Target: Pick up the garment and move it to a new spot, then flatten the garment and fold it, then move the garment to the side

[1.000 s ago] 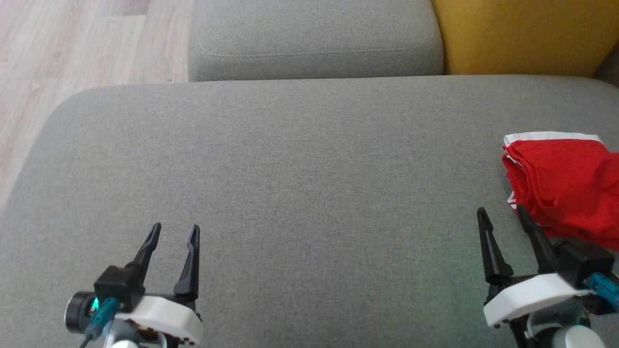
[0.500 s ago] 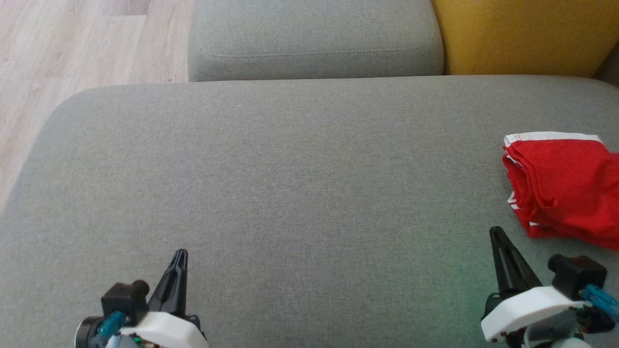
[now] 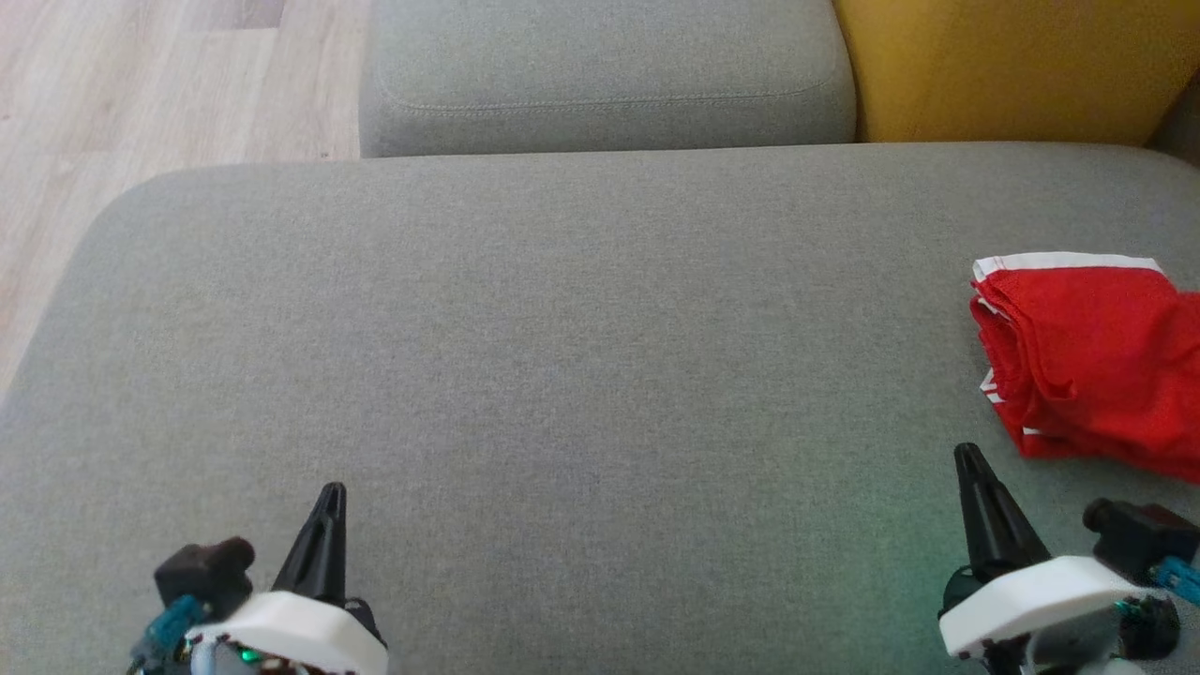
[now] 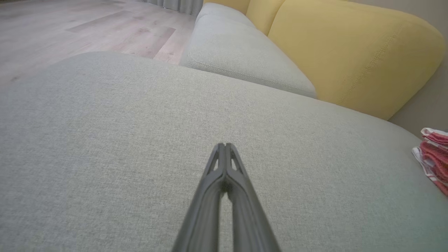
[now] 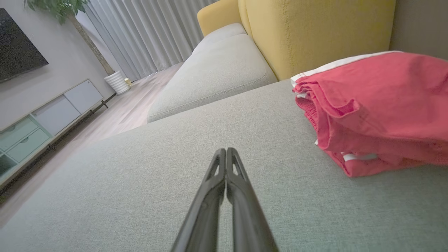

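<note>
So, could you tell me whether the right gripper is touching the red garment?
Apart. The right wrist view shows bare grey cushion between the shut right gripper and the red garment.

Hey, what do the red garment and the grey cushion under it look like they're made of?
Red garment: probably thin knit or mesh cloth, matte, with white trim; it lies in soft limp folds. Grey cushion: woven upholstery fabric, matte; a fine flecked weave shows.

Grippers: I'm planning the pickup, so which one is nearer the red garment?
The right gripper, at the head view's lower right, just short of the red garment. The left gripper sits far off across the grey cushion.
</note>
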Robot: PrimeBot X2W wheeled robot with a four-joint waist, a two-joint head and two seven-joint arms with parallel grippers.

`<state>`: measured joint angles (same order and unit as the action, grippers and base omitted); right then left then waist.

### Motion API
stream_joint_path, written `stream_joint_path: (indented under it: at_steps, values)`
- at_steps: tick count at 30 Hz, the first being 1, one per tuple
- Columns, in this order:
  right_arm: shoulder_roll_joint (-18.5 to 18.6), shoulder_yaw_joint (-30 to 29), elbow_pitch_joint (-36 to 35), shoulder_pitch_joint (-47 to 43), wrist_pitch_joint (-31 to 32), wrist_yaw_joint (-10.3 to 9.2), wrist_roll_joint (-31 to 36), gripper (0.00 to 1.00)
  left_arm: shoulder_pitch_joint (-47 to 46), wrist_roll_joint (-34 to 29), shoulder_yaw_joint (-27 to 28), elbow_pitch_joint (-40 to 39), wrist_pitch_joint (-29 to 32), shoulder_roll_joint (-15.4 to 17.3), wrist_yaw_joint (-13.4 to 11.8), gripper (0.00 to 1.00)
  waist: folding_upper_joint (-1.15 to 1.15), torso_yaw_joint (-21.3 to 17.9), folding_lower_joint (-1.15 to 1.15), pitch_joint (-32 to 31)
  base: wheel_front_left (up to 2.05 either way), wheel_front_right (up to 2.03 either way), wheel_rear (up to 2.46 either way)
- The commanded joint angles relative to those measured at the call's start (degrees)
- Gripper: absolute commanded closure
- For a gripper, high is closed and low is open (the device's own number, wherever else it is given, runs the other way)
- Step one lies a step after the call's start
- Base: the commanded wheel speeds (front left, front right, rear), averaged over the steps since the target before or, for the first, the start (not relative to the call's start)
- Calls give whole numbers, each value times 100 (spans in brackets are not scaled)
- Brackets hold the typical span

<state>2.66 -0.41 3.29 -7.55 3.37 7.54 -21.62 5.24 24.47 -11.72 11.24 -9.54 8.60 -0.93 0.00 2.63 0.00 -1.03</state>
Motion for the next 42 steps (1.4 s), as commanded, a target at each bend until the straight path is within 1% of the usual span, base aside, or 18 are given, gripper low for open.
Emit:
stream_joint_path:
  at_steps: [1,39,42]
  values:
    - [66,-15,-147,309,-18,-1,-186,100,-324,154,157,-159,38,23,54,100,0,-3,0,1,0,0,0]
    - [126,-127,293,690,18,-3,-2787,100,-622,2586,752,1,599,-183,342,100,0,-98,0,45,0,0,0]
    - [127,-135,316,710,22,-3,-2920,100,-638,2711,783,9,628,-194,357,100,0,-103,0,47,0,0,0]
